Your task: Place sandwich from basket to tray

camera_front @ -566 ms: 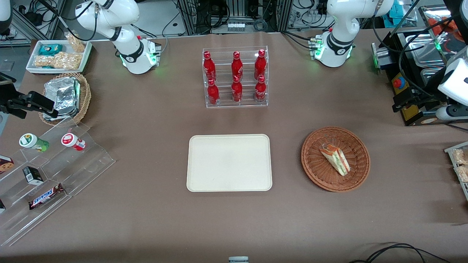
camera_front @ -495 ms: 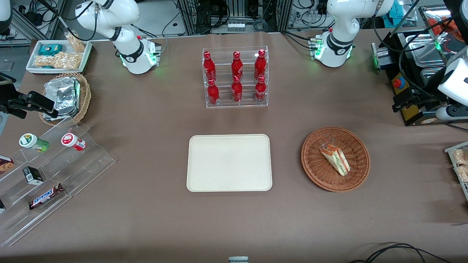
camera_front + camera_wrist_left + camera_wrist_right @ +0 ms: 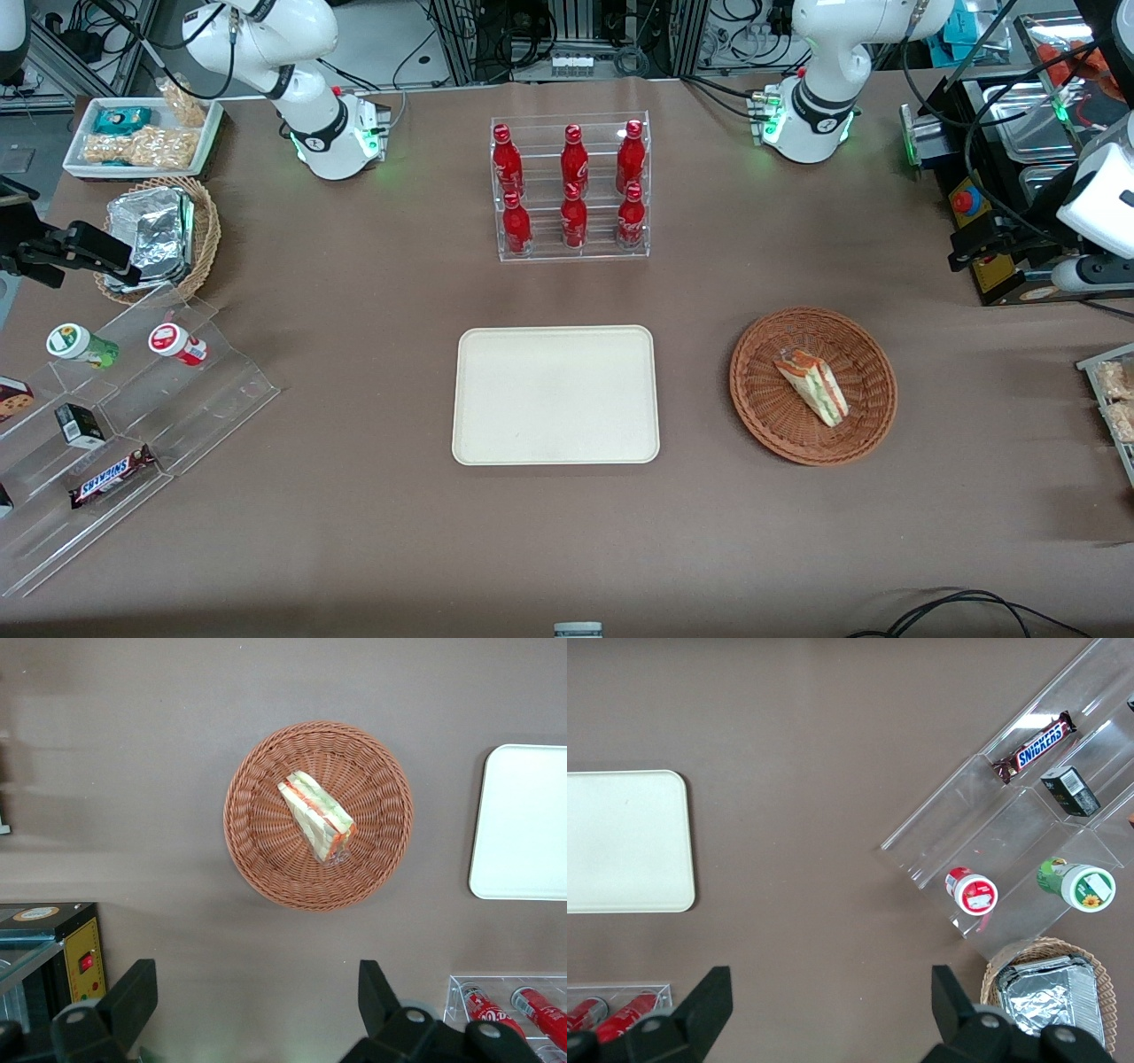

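The wrapped sandwich (image 3: 812,386) lies in the reddish-brown wicker basket (image 3: 767,416), at three o'clock from the bare cream tray (image 3: 555,394), while the left gripper (image 3: 257,1001) hangs high above the table, fingers (image 3: 133,992) spread wide, farther from the front camera than the basket.

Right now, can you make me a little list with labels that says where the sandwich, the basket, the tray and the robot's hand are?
sandwich: lying in the basket, untouched
basket: round brown wicker, on the table beside the tray, toward the working arm's end
tray: cream, nothing on it, nearer the front camera than the bottle rack
bottle rack: clear stand with six red bottles
gripper: high above the table near the working arm's end, not over the basket, fingers open, holding nothing
task state: sandwich not yet picked up
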